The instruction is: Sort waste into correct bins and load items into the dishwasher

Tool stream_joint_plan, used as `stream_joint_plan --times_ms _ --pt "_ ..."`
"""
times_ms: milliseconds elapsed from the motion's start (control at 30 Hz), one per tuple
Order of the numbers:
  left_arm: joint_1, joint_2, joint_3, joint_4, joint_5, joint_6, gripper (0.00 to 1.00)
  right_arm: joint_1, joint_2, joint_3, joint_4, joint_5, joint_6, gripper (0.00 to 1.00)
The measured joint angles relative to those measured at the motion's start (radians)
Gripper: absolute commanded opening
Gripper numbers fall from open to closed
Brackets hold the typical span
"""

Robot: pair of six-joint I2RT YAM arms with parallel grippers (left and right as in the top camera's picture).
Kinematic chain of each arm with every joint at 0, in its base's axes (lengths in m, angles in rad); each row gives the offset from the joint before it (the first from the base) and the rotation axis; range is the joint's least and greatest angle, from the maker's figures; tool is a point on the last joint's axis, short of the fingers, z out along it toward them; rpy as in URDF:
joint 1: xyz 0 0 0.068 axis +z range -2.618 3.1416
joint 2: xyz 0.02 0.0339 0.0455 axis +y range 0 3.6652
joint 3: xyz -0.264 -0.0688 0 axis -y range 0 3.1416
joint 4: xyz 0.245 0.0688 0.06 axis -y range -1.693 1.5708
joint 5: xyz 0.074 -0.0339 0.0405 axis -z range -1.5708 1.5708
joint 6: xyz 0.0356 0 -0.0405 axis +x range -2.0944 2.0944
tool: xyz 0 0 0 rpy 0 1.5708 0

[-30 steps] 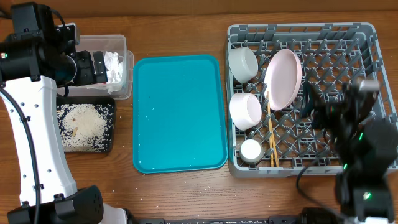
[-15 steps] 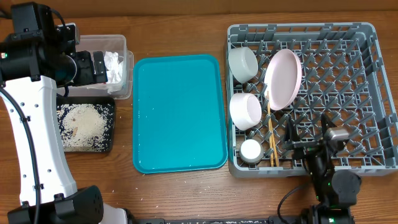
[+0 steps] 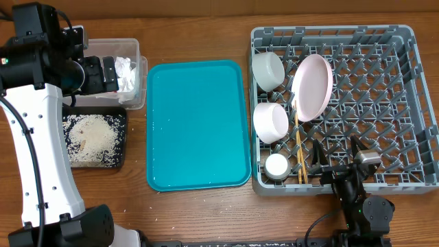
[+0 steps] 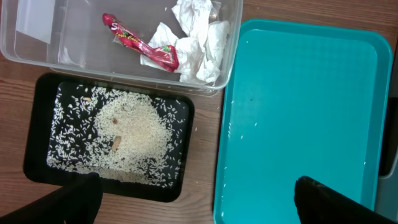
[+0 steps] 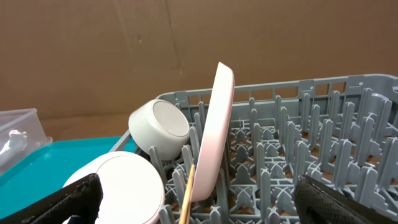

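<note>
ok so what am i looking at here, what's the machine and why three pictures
It is a robot with two arms at a wooden table. One picture looks down from above; the other two come from cameras on the wrists. At the left a clear tub holds napkins and a red wrapper, and a black tray holds rice. A teal tray lies in the middle. At the right a grey rack holds a pink plate, a bowl, a second bowl, a cup and chopsticks. The left fingers and right fingers are open, holding nothing.
</note>
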Motion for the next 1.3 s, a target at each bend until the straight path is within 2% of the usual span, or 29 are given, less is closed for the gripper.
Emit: stream_joint_plan --times_ms 900,1133,1300 --pt "0.0 0.0 0.0 0.0 -0.001 0.001 1.0 0.0 0.0 0.0 -0.001 0.0 0.0 1.0" --pt "0.0 0.0 0.0 0.0 -0.049 0.019 1.0 0.0 0.0 0.0 -0.001 0.0 0.0 1.0" --pt "0.0 -0.01 -0.003 0.085 -0.047 0.039 1.0 0.0 0.0 0.0 -0.002 0.0 0.0 1.0"
